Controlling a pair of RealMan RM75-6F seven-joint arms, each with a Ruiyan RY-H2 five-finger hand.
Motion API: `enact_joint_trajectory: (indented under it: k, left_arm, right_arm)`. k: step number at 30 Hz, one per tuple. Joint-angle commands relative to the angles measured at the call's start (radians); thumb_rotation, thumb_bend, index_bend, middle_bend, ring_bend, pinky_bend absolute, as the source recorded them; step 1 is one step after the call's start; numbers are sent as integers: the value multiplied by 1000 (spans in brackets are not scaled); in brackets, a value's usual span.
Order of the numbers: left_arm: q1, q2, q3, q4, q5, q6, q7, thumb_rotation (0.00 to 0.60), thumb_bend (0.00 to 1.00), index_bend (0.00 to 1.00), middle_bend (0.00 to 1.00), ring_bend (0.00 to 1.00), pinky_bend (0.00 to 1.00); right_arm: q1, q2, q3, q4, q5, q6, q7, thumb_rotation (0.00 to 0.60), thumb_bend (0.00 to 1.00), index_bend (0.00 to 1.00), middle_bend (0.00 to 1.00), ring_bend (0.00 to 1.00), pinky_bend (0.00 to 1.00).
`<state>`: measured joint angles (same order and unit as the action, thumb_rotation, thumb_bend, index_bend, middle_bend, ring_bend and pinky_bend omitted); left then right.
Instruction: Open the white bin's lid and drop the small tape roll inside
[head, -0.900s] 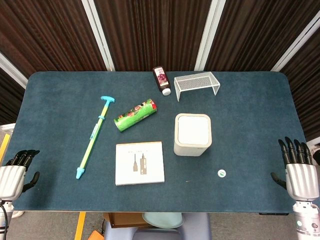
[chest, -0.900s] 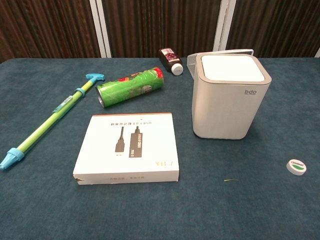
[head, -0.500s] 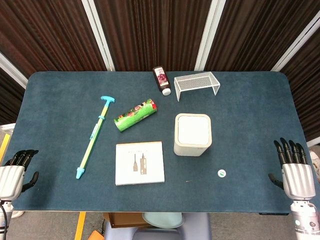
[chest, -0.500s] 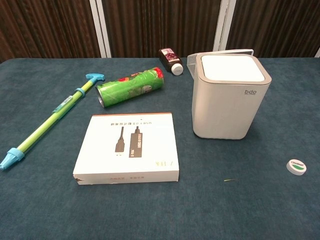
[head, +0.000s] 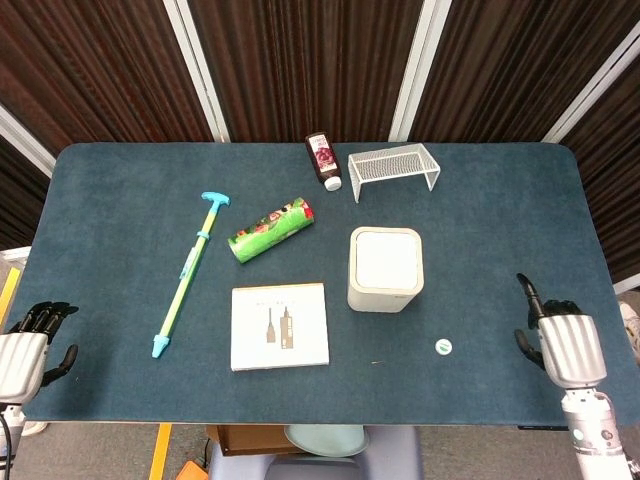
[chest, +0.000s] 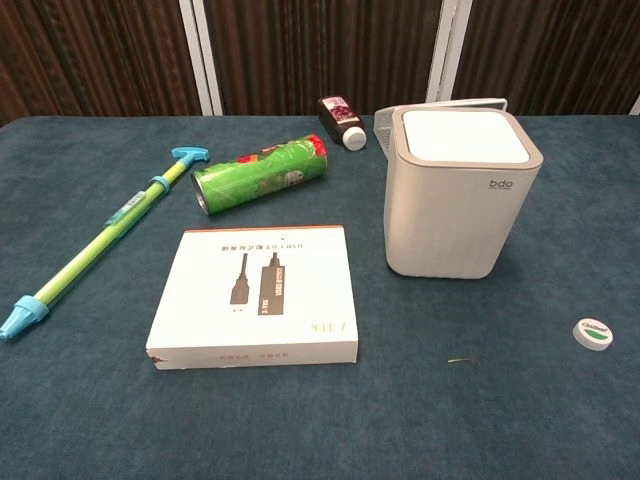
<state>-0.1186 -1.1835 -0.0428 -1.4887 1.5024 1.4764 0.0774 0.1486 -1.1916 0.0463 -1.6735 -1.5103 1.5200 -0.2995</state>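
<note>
You've got a blue-green table with a flat white box printed with cable pictures near the front, and a long green and blue pump stick lying at a slant off to its left. Just beyond the box a green printed can lies on its side. Along the far edge, a small dark bottle with a white cap lies just left of a white wire rack.

From where I stand, the tape roll lies near the bin, right of the flat box.
</note>
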Motion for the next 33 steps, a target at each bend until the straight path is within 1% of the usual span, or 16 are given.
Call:
enact_joint_trajectory:
  k: [1,5,8,10,13,18,25,33]
  left_arm:
    - [-1,2,2,-1,0,-3,6,600,382,261,226,153,452]
    - [-1,3,-1,-4,-10,-8,10,600,381,262,231,156,456]
    - [-2,5,-1,-4,-17,-15,13,600,380,262,233,162,457]
    - [-2,7,-1,-4,-20,-18,17,600,380,262,233,162,458]
    - [-1,9,-3,-7,-23,-16,19,600,380,263,235,162,459]
    - [1,11,-5,-8,-24,-10,15,600,378,265,237,162,459]
    - [2,13,-7,-13,-27,-8,21,600,379,265,239,162,460]
    - [2,15,-8,-17,-30,-9,22,600,381,266,240,162,462]
  right_arm:
    - [99,58,30,-132,51,-173,-65,600,490,239,777,652,629]
    - [174,56,66,-186,139,-296,-128,600,523,254,785,655,629]
    - [227,36,93,-197,191,-364,-145,600,526,267,788,658,631]
    - [253,19,105,-194,215,-390,-161,600,527,268,789,660,632]
    - [282,-9,114,-189,242,-407,-191,600,527,271,791,662,633]
    - [301,-31,113,-197,268,-410,-211,600,527,275,792,663,634]
    - [329,-36,105,-207,306,-441,-214,600,527,287,792,664,635]
    - [346,-47,98,-200,328,-446,-223,600,527,289,793,665,637]
